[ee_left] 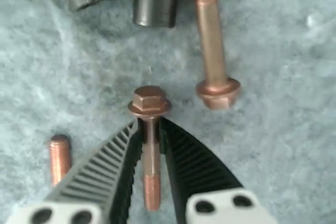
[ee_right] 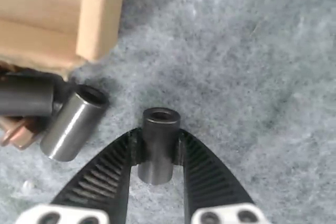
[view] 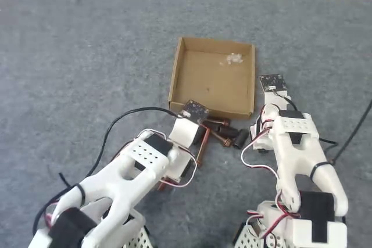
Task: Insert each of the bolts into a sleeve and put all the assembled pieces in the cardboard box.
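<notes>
bolt (ee_left: pixel 150 104) in left claw (ee_left: pixel 149 126), sleeve (ee_right: pixel 159 150) in right (ee_right: pixel 158 132)

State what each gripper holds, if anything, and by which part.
The left gripper holds a bolt by its shank, just under the head. The right gripper holds a sleeve by its sides, around mid-length.

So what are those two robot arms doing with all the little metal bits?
Each arm holds one piece. The left gripper is closed on a copper bolt, and the right gripper is closed on a dark sleeve. Both are down at the grey carpet, just in front of the cardboard box. More bolts and sleeves lie there, and no joined piece is in the box yet.
</notes>
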`<move>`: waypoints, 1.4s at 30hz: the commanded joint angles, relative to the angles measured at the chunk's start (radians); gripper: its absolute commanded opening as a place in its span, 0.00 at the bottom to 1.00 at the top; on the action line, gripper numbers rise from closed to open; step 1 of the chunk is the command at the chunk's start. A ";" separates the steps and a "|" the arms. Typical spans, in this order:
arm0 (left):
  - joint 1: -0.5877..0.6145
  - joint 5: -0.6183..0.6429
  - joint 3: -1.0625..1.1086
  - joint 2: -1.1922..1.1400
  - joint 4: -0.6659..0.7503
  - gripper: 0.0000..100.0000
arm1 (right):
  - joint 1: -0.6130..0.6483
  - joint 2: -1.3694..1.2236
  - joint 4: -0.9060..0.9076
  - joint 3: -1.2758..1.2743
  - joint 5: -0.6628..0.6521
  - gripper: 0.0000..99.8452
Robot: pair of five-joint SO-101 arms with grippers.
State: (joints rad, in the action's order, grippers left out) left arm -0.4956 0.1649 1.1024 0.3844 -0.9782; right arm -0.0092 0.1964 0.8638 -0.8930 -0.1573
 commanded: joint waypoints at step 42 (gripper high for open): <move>0.338 0.123 -0.064 0.011 0.232 0.10 | -0.010 0.005 -0.002 0.052 -0.015 0.01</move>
State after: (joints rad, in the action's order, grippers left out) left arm -0.1657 0.2723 1.0871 0.3844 -0.7572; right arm -0.0092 0.1964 0.8638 -0.8930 -0.1573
